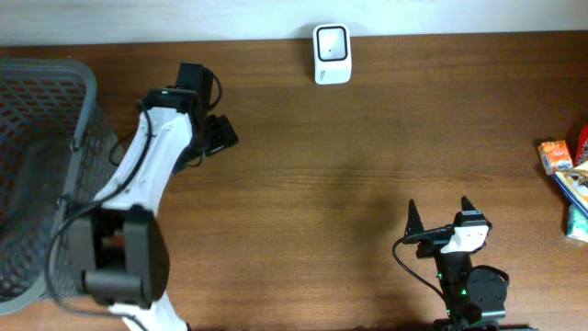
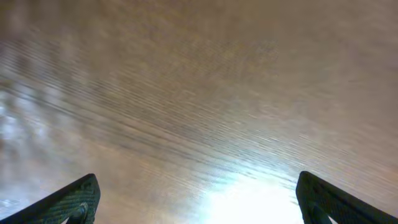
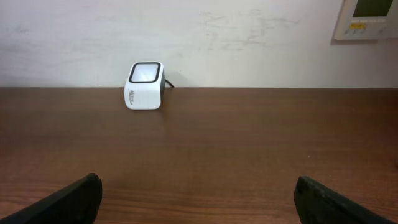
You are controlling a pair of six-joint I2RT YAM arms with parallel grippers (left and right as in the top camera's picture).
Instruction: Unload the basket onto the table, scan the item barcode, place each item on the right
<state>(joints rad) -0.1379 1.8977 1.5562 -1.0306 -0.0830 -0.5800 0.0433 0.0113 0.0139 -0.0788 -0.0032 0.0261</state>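
Both my hands are empty, with their fingers spread as wide as they go, over a brown wooden table [image 1: 331,175]. My left hand [image 2: 199,198] is on the left side of the table, near a grey mesh basket [image 1: 84,110], and points down close to the bare wood. Its wrist view shows only blurred wood grain and a bright glare, with two dark fingertips [image 2: 78,198] in the bottom corners. My right hand [image 1: 439,210] is near the front edge on the right, held low and level, with its fingertips pointing toward the far side. Across the table and a little to its left, at the far edge against a pale wall [image 3: 249,37], stands the scanner [image 1: 332,53]. It is a small white cube with a dark-framed window tilted upward and a dark cable at its back. It is well apart from both hands. The packets [image 1: 554,155] lie in a small cluster at the right edge of the table, an orange one farthest back and blue-and-white ones beside it, partly cut off by the frame. Neither hand touches them. A pale panel [image 3: 370,18] hangs on the wall at the upper right of the right wrist view.
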